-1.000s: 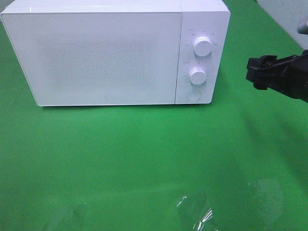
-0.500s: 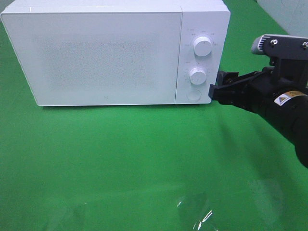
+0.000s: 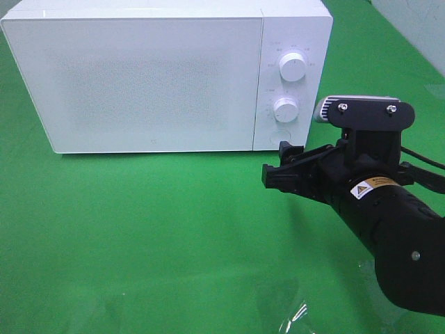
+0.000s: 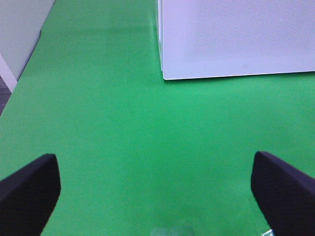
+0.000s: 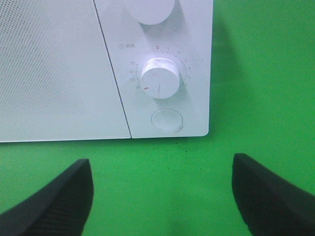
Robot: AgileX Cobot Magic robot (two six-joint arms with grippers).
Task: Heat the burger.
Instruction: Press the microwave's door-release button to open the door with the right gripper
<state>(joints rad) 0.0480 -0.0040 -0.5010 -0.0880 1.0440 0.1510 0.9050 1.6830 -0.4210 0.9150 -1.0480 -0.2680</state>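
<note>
microwave interior: hidden by door | upper dial markings: too small to read

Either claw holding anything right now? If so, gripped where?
Nothing is held. The right claw stands open and empty in front of the microwave; the left claw is open over bare green cloth.
</note>
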